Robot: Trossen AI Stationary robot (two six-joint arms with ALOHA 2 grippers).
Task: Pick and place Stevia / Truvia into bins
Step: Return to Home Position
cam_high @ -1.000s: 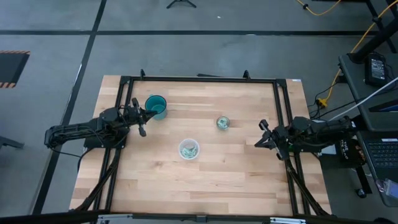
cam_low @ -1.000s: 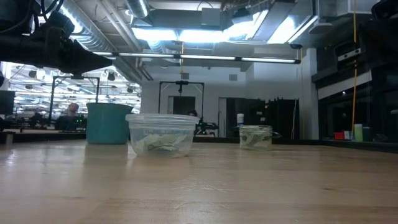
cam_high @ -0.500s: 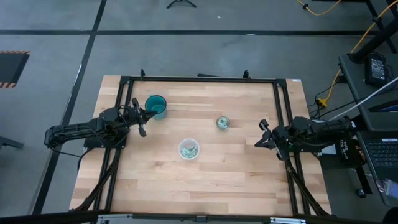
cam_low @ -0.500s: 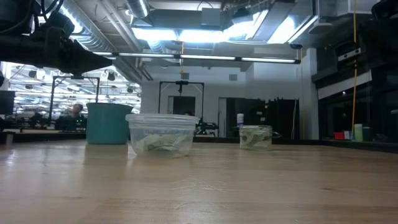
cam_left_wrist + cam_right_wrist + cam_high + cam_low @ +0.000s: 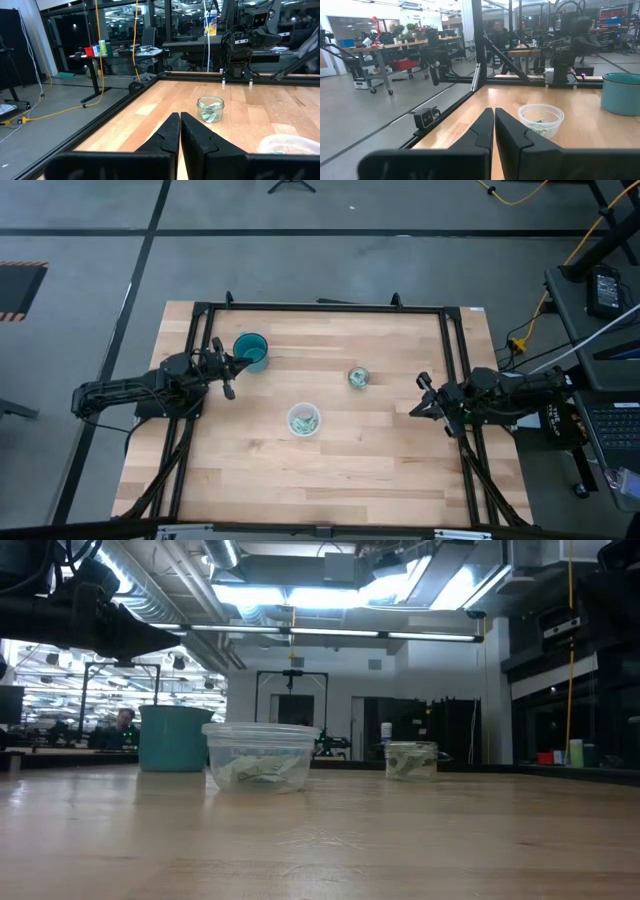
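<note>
Pale green and white packets lie inside the wide translucent cup (image 5: 303,420) (image 5: 258,757) and the small clear glass (image 5: 357,377) (image 5: 410,760). The teal cup (image 5: 250,351) (image 5: 176,738) stands at the far left; its inside shows empty. All three stand upright on the wooden table. My left gripper (image 5: 232,366) (image 5: 179,122) hovers shut just beside the teal cup, on its near-left side. My right gripper (image 5: 418,398) (image 5: 493,117) is shut near the table's right edge, pointing toward the cups. No loose packet shows on the table.
A black metal frame (image 5: 320,307) runs along the table's far, left and right edges. Bare wood (image 5: 330,470) spreads across the near half of the table. The low view and the wrist views show workshop benches, stands and cables beyond the table.
</note>
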